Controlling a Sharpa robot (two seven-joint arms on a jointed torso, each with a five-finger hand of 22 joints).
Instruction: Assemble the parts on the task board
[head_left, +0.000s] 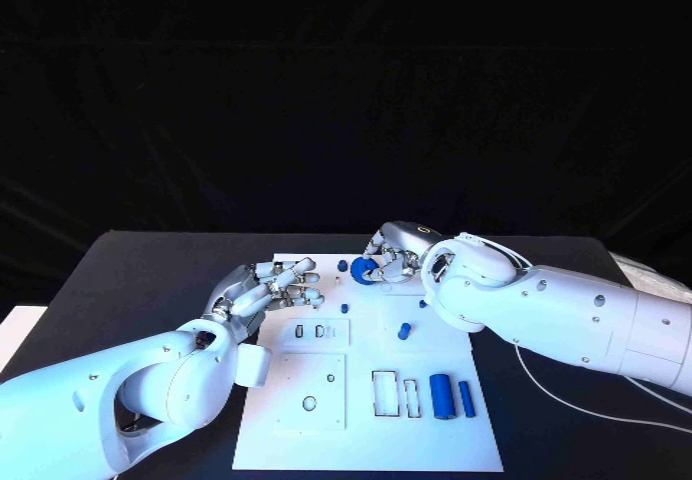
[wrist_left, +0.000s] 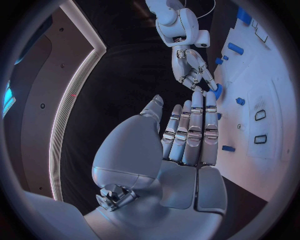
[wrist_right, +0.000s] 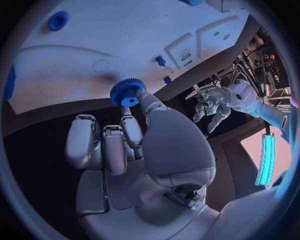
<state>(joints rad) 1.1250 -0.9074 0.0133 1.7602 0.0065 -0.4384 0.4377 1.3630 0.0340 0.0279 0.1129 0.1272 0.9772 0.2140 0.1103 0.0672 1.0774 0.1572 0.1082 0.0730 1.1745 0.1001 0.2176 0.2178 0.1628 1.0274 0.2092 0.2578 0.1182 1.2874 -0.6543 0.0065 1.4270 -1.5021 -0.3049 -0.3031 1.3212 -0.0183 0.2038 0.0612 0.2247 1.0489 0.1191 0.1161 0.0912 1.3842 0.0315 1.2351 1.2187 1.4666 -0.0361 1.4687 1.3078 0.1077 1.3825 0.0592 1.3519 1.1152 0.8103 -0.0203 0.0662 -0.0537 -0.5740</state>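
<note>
The right hand (head_left: 392, 258) covers part of the blue gear (head_left: 362, 268). The left arm (head_left: 137, 385) does not hide the task board (head_left: 433, 440)'s near left edge.

1. No readable text, labels, brands, numbers or signs in any view.
2. Task board (head_left: 433, 420): plain white, only cut-out slots and holes, no print legible.
3. Arms, both hands: no markings legible.
</note>
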